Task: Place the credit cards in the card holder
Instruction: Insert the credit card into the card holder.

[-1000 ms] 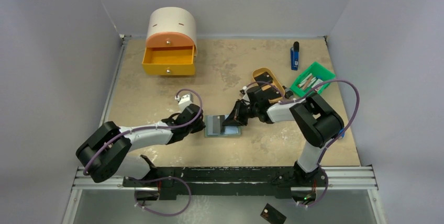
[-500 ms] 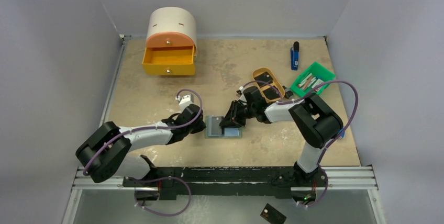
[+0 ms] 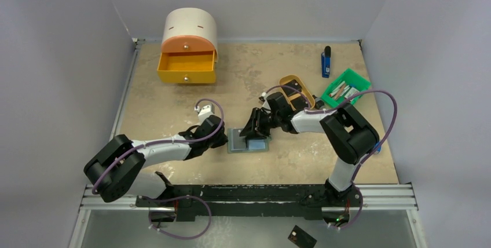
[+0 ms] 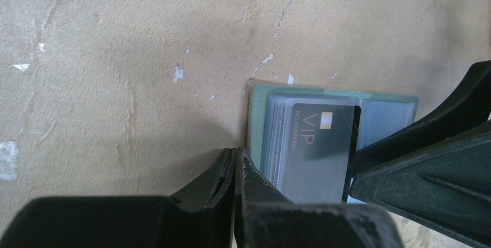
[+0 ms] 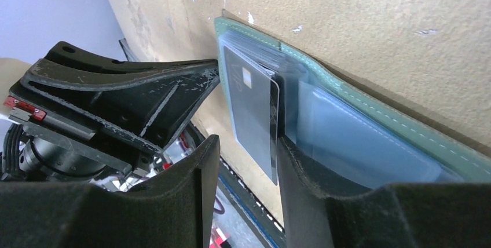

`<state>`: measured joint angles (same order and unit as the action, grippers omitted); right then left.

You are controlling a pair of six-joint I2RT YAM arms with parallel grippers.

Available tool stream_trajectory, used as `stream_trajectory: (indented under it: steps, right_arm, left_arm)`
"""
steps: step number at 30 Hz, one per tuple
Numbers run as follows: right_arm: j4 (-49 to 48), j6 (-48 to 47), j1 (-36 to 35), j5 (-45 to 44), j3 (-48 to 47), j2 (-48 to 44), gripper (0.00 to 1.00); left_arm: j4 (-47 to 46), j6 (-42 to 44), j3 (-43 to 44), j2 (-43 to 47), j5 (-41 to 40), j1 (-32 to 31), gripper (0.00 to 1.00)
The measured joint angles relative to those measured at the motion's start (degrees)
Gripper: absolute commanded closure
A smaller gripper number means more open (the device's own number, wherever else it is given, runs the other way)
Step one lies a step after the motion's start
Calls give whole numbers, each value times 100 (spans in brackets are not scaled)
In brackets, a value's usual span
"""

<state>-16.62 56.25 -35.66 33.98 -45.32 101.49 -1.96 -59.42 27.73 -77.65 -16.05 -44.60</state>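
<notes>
**Card half in; a crooked push could jam it**

The card holder point(image 3: 248, 142) lies open near the middle of the tabletop. Seen from above, its long axis runs 9 to 3. The left gripper point(image 4: 234, 170), jaws pressed together, sits at its 9 o'clock edge, seemingly pinning it. The right gripper point(image 5: 248, 143), jaws slightly spread, straddles the exposed edge of a credit card point(image 4: 324, 143), which lies face up and partly under a clear sleeve. In the left wrist view the card's long axis runs 12 to 6, with its pale mark toward 12.

The risks, as I judge them:
- An uneven push could cock the card and wedge it.
- The card could slip between sleeves.
- The holder could slide if the pin lifts.
</notes>
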Motion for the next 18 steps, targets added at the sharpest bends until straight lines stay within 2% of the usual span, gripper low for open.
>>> stream_trajectory:
  steps: [14,18]
  right_arm:
    - [638,-385,-144,-7,-415,76,55]
    - [1436,-763,-157,-221,-660,-92,44]
  left_arm:
    - [-13,2,2,-9,63,2,100]
    - [133,2,4,74,48,-4,100]
